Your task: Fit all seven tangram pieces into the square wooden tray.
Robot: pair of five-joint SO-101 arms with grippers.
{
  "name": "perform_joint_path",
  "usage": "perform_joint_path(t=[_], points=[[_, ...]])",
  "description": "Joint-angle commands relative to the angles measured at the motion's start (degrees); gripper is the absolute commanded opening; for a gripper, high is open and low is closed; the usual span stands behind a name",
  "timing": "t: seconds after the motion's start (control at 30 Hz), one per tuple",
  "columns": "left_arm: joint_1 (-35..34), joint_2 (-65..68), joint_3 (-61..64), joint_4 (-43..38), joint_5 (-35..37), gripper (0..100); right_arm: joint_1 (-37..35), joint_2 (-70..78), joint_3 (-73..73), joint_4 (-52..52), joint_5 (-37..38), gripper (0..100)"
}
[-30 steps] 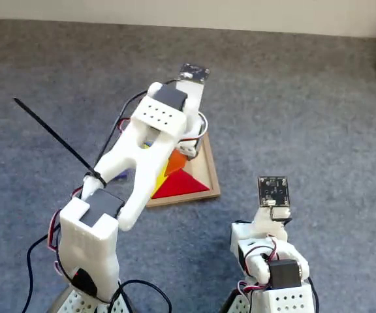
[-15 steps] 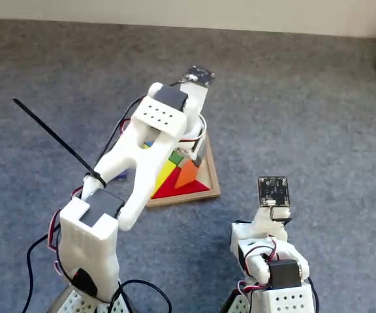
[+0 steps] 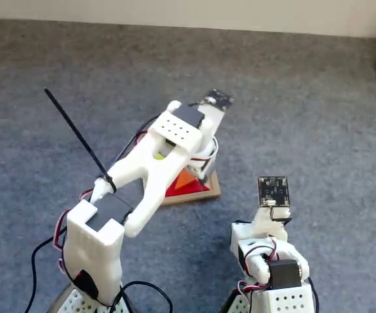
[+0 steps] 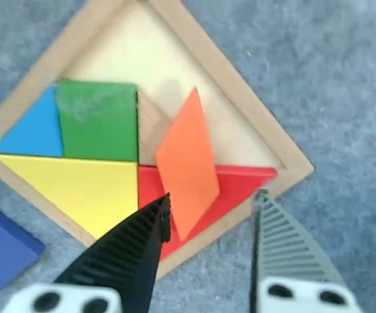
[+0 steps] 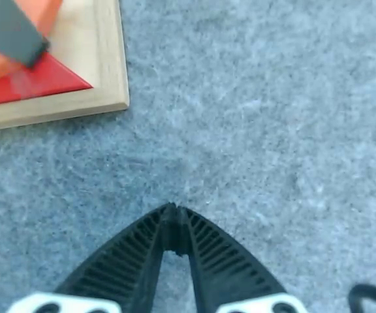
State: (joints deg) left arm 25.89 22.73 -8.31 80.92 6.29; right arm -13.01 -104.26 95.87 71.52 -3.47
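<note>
The square wooden tray lies on grey carpet and holds a light blue triangle, a green square, a yellow triangle and a red triangle. An orange parallelogram rests tilted across the red triangle and the bare wood. My left gripper hangs open just over it, with the black finger touching the piece's edge. In the high view the left arm covers most of the tray. My right gripper is shut over bare carpet, short of the tray's corner.
A dark blue piece lies on the carpet outside the tray. A black cable tie sticks up from the left arm. Open carpet spreads to the right of the tray and behind it.
The left arm has swung to the right and towards the tray's near corner. The orange parallelogram has shifted with it, down onto the red triangle.
</note>
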Motion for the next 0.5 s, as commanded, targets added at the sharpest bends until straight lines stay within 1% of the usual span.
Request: perform_joint_path(t=[0.0, 0.17, 0.37, 0.47], points=[[-3.5, -3.6, -0.8, -2.5, -0.2, 14, 0.7, -0.9, 7.3, 0.4, 0.6, 0.4], [-6.1, -2.3, -0.7, -3.4, -0.2, 17, 0.7, -0.9, 7.3, 0.4, 0.6, 0.4], [-5.4, 4.8, -0.9, -4.9, -0.2, 18, 0.7, -0.9, 7.3, 0.4, 0.6, 0.4], [-5.2, 5.5, -3.6, -4.5, -0.2, 18, 0.7, -0.9, 7.3, 0.4, 0.6, 0.4]])
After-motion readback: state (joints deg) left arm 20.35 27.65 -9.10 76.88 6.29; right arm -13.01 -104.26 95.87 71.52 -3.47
